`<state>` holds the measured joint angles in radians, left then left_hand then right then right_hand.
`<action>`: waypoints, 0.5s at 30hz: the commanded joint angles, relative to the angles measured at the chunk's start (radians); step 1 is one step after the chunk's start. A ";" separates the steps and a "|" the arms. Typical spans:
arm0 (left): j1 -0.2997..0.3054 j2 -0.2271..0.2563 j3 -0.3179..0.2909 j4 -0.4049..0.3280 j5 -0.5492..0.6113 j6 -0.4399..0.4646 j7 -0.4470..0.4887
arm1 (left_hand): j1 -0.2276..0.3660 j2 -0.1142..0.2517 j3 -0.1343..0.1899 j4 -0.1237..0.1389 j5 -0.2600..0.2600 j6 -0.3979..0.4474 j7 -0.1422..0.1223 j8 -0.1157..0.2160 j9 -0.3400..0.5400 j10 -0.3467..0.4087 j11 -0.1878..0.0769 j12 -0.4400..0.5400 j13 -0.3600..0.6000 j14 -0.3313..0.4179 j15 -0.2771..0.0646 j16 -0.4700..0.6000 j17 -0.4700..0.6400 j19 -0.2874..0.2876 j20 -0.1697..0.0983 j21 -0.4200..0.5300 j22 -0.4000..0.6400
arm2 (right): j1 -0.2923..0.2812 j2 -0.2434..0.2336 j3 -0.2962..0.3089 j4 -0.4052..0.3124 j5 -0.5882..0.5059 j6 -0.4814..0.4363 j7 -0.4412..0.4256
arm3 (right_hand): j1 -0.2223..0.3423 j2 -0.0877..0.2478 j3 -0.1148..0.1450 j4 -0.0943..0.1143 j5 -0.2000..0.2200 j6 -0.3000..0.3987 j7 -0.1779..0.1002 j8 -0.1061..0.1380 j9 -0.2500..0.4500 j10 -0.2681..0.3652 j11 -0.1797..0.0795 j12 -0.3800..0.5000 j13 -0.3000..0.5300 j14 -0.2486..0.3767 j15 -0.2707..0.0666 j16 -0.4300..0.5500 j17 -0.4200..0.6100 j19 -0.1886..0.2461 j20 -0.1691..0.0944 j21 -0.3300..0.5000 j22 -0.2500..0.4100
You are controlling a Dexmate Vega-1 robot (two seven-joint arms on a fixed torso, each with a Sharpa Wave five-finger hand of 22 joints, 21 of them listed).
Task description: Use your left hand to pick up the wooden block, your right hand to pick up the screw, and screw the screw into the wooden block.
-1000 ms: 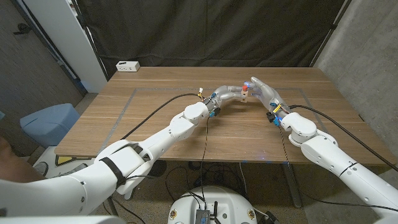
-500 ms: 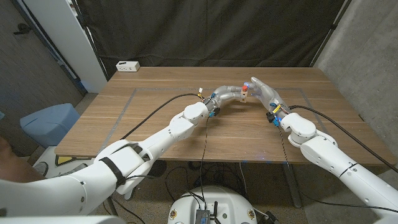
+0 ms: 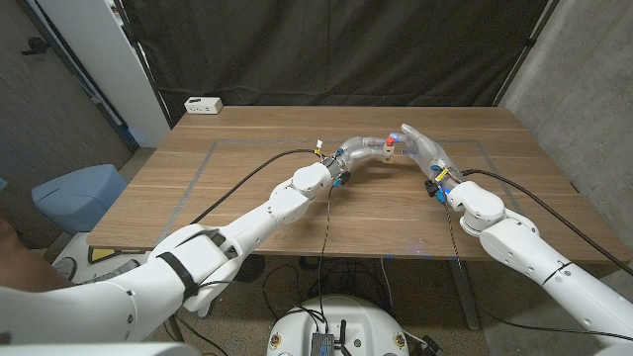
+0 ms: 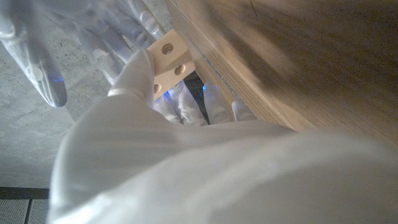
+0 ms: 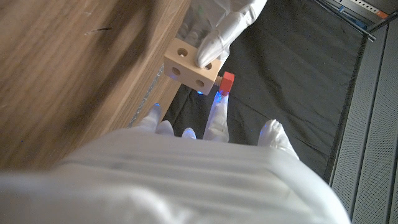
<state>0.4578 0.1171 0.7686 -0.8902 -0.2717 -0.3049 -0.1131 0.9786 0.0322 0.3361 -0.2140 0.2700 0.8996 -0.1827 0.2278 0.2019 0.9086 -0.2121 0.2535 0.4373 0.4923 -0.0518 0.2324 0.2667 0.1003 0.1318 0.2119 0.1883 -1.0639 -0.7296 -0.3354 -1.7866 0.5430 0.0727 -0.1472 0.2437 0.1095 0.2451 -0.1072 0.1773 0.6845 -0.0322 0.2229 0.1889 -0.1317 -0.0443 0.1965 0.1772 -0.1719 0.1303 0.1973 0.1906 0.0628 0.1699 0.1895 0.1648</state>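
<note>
Over the middle of the wooden table (image 3: pixel 247 198), toward its far edge, the two hands meet above the surface. The left hand (image 3: pixel 364 150) holds the pale wooden block with round drilled holes (image 5: pixel 191 67), its thumb and fingertips pinching the block from opposite faces. The right hand (image 3: pixel 420 148) reaches in from the other side; the small red-headed screw (image 5: pixel 227 79) sits at its fingertips, against the block's end face. Some of that hand's fingers are spread, and whether the screw is actually pinched cannot be told.

The step in hand appears to be seating and turning the screw in a hole. To do it well, the block should be held rigid with the hole facing the right hand, the screw kept square to that face, and turned with light pressure so it does not slip free.

A black cable (image 3: pixel 237 183) trails across the table from the left wrist. At the far left corner stands a white socket box (image 3: pixel 204 105), well apart. Nothing blocks the hands.
</note>
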 commanded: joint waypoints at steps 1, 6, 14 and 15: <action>0.009 0.005 0.003 -0.022 0.005 0.007 0.009 | -0.072 0.089 0.064 0.058 0.003 0.037 0.022 0.003 0.006 0.013 -0.002 0.029 0.157 0.007 -0.054 0.006 0.003 0.006 0.005 0.007 0.002 | -0.019 -0.003 0.012 -0.010 0.005 0.002 -0.017 | 0.000 0.003 0.008 -0.003 0.002 0.013 0.003 0.004 0.003 0.006 0.003 0.006 0.001 -0.066 -0.003 0.008 0.000 0.010 0.002 0.004 0.005; 0.010 0.005 0.003 -0.024 0.005 0.007 0.010 | -0.073 0.089 0.064 0.058 0.003 0.037 0.022 0.003 0.006 0.013 -0.003 0.029 0.157 0.008 -0.052 0.006 0.003 0.006 0.005 0.007 0.002 | -0.028 -0.005 0.016 -0.016 -0.001 0.006 -0.025 | 0.001 0.003 0.010 -0.004 0.002 0.026 0.004 0.006 0.003 0.017 0.002 0.008 0.001 -0.059 -0.002 0.010 0.000 0.018 0.004 0.006 0.005; 0.010 0.007 0.003 -0.024 0.005 0.006 0.008 | -0.072 0.089 0.064 0.058 0.003 0.036 0.022 0.002 0.006 0.013 -0.003 0.030 0.157 0.008 -0.053 0.007 0.004 0.007 0.005 0.007 0.002 | -0.042 0.004 0.022 -0.026 -0.015 0.015 -0.057 | 0.006 0.005 0.015 -0.010 0.002 0.070 0.008 0.014 0.003 0.058 -0.003 0.015 0.001 -0.034 -0.005 0.016 -0.001 0.041 0.004 0.011 0.005; 0.010 0.008 0.002 -0.025 0.004 0.006 0.007 | -0.072 0.089 0.064 0.058 0.003 0.036 0.022 0.003 0.006 0.013 -0.003 0.029 0.156 0.008 -0.053 0.007 0.004 0.007 0.005 0.007 0.002 | -0.042 0.004 0.022 -0.026 -0.018 0.016 -0.057 | 0.007 0.005 0.016 -0.011 0.002 0.077 0.010 0.016 0.003 0.062 -0.003 0.015 0.001 -0.032 -0.005 0.016 -0.001 0.044 0.003 0.011 0.005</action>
<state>0.4659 0.1218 0.7707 -0.9096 -0.2677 -0.3001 -0.1053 0.9786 0.0322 0.3361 -0.2140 0.2682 0.8996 -0.1827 0.2266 0.2074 0.9088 -0.2119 0.2535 0.4373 0.4923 -0.0518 0.2324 0.2667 0.1003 0.1318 0.2119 0.1883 -1.0908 -0.7320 -0.3207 -1.8034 0.5421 0.0760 -0.1765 0.2438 0.1095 0.2534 -0.1155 0.1773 0.7444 -0.0268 0.2309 0.1882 -0.0799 -0.0466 0.2075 0.1773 -0.1718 0.1303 0.2050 0.1867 0.0913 0.1712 0.1942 0.1648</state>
